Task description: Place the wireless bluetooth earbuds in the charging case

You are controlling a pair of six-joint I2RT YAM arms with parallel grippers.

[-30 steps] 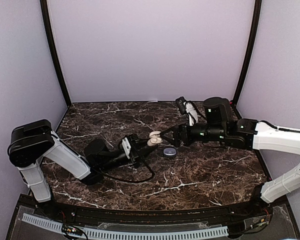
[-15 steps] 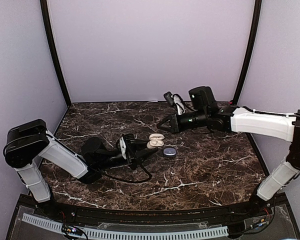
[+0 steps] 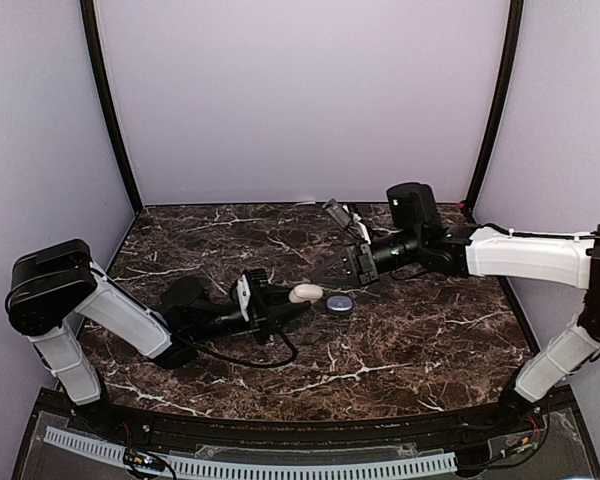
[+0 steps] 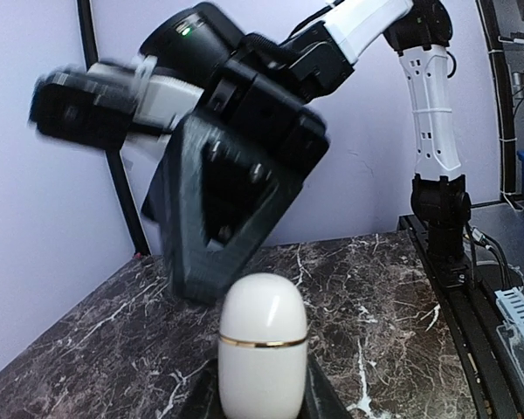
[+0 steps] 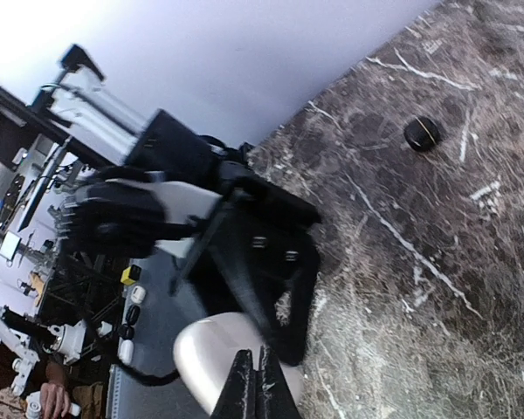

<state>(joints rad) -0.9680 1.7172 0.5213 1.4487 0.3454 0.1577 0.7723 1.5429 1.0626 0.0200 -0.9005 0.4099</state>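
The charging case (image 3: 305,293) is a white oval capsule, shut, with a thin gold seam (image 4: 264,341) running around it across its length. Nothing of its inside shows. It is held up near the middle of the counter (image 3: 410,340), well above the marble and not touching it. Its long axis runs roughly left to right in the top view, in line with the reach of the left arm. The domed end points away from that arm, toward the counter's right edge and slightly toward the back edge.

The left gripper (image 3: 285,303) has the case's near end clamped between its two fingers (image 4: 321,403), and the rest of the case stands out beyond them.

Just past the domed end hangs the right gripper (image 3: 338,272), a little toward the back right corner. Its jaws are pressed together to a single point, with nothing between them, and its tip (image 4: 201,279) sits close behind the case, apart from it.

A small blue-grey disc (image 3: 338,303) lies flat on the marble just beside the case, toward the near edge. In the right wrist view a small dark round piece (image 5: 422,133) lies on the counter well apart from both grippers — too small to identify.
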